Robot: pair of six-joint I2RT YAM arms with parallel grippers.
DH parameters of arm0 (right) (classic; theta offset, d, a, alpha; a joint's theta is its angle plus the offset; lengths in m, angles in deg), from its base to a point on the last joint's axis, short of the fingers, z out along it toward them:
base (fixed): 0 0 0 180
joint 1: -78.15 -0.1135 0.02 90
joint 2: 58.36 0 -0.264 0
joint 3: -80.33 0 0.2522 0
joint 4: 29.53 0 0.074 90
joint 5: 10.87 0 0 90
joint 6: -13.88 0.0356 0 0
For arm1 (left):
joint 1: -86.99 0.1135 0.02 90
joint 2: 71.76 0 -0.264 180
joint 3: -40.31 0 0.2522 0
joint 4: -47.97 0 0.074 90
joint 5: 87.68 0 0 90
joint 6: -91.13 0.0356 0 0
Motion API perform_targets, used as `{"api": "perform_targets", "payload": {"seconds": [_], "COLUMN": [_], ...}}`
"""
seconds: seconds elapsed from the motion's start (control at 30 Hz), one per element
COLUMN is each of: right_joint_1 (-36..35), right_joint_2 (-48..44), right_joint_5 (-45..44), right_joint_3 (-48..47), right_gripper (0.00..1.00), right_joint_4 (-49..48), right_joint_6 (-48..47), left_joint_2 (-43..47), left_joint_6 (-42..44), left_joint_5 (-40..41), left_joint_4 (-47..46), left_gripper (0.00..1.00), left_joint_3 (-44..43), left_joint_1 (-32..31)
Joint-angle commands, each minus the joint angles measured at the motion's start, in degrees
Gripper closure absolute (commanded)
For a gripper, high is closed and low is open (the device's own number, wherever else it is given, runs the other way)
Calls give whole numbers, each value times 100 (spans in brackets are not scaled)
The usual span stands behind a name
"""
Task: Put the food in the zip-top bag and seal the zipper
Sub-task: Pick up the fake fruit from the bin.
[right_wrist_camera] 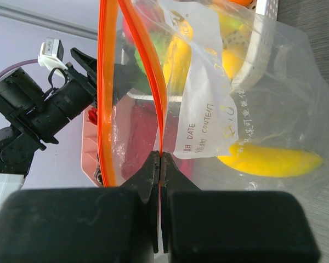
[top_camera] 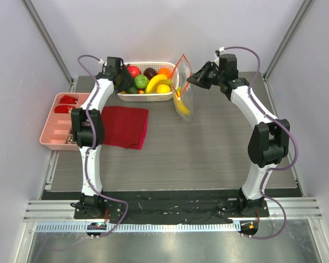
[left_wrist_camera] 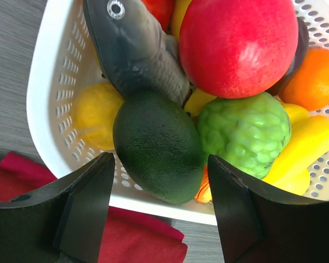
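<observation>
The white basket [top_camera: 148, 97] at the back holds the food: a red apple [left_wrist_camera: 238, 44], a bumpy green piece [left_wrist_camera: 244, 129], a dark green avocado [left_wrist_camera: 156, 145], a grey fish [left_wrist_camera: 134, 49], yellow and orange pieces. My left gripper [left_wrist_camera: 159, 211] is open, its jaws on either side of the avocado just above the basket's near rim. My right gripper [right_wrist_camera: 160, 159] is shut on one orange-red zipper strip [right_wrist_camera: 148, 71] of the clear zip-top bag [top_camera: 182, 90], holding its mouth open and upright. A yellow banana [right_wrist_camera: 271, 159] lies inside the bag.
A folded dark red cloth [top_camera: 123, 126] lies in front of the basket. A pink divided tray [top_camera: 60, 120] with red pieces stands at the left edge. The grey mat [top_camera: 208, 159] stretches towards the arm bases.
</observation>
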Motion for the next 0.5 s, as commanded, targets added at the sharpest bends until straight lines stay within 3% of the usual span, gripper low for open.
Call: {"api": "perform_targets", "payload": {"seconds": [0.0, 0.23, 0.37, 0.47], "right_joint_1": [19, 19, 19, 19], "right_joint_2": [-83, -13, 31, 75], "right_joint_5": [-99, -187, -239, -240], "right_joint_3": [-256, -326, -344, -344], "right_gripper": [99, 99, 99, 99], "right_joint_4": [-7, 10, 80, 107], "right_joint_6": [-138, -147, -182, -147], "left_joint_2": [-77, -236, -174, 106], "left_joint_6": [-296, -401, -262, -86], "left_joint_5": [-83, -249, -574, -645], "left_joint_4": [-175, -219, -280, -350], "left_gripper": [28, 37, 55, 58], "left_joint_3": [-30, -100, -109, -22], "left_joint_1": [34, 131, 210, 228]}}
